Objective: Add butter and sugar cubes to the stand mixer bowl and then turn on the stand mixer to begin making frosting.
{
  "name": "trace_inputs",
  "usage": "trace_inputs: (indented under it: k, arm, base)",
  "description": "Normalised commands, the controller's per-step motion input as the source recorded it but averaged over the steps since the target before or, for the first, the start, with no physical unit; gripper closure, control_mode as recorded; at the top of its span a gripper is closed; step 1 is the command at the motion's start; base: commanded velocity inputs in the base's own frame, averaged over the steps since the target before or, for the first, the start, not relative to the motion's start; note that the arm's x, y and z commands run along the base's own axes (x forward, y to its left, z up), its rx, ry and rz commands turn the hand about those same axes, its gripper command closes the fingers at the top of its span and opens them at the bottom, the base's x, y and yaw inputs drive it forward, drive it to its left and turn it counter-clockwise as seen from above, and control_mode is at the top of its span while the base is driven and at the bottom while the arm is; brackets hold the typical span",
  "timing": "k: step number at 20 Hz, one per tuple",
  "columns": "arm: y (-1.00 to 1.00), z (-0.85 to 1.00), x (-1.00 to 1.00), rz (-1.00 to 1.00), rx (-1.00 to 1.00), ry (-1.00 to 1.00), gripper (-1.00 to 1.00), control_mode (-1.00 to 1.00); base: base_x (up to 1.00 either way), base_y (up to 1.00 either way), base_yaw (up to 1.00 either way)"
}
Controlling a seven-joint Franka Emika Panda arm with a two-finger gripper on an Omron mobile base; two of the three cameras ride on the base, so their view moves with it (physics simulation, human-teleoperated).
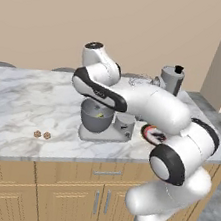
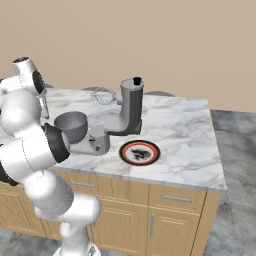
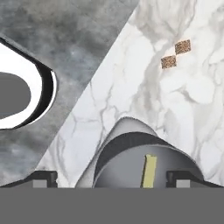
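Observation:
The stand mixer bowl (image 1: 93, 123) (image 2: 75, 131) sits on the stand mixer's base (image 1: 104, 135) beside its round column (image 2: 100, 143), and the rounded grey head (image 2: 131, 107) stands tilted up. The butter (image 3: 150, 170), a pale yellow block, lies inside the bowl (image 3: 129, 136) and also shows as a yellow speck of butter (image 1: 100, 115). My gripper (image 3: 113, 179) hangs right above the bowl, open, with nothing between its fingers. Two tan-brown sugar cubes (image 1: 37, 134) (image 1: 47, 135) lie side by side on the marble counter left of the mixer, also seen from the hand (image 3: 183, 46) (image 3: 168, 61).
A flat red-rimmed plate (image 2: 126, 148) (image 1: 146, 130) lies on the counter right of the mixer. A wiry whisk (image 2: 102, 97) is attached to the mixer's head. The counter's front edge (image 3: 94, 87) drops to a grey floor. My arm arches over the mixer.

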Motion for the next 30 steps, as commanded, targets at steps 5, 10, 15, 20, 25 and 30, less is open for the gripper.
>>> trace_inputs:
  k: [5, 10, 15, 20, 25, 30]
  arm:
    - [0.58, 0.00, -0.99, 0.56, -0.05, 0.12, -1.00, -1.00]
    - [0.49, -0.09, -0.60, 0.59, -0.01, 0.09, -1.00, -1.00]
    - [0.52, -0.37, -0.07, 0.48, 0.00, 0.01, -1.00, -1.00]
    - [0.55, -0.49, 0.17, 0.28, 0.00, 0.00, -1.00, -1.00]
    - [0.48, -0.34, 0.27, 0.12, -0.02, 0.00, -1.00, -1.00]
    - [0.32, -0.24, 0.32, 0.02, -0.07, -0.01, -1.00, -1.00]
  base:
    - [0.00, 0.00, 0.00]
    - [0.00, 0.00, 0.00]
    - [0.00, 0.00, 0.00]
    - [0.00, 0.00, 0.00]
    - [0.00, 0.00, 0.00]
    - [0.00, 0.00, 0.00]
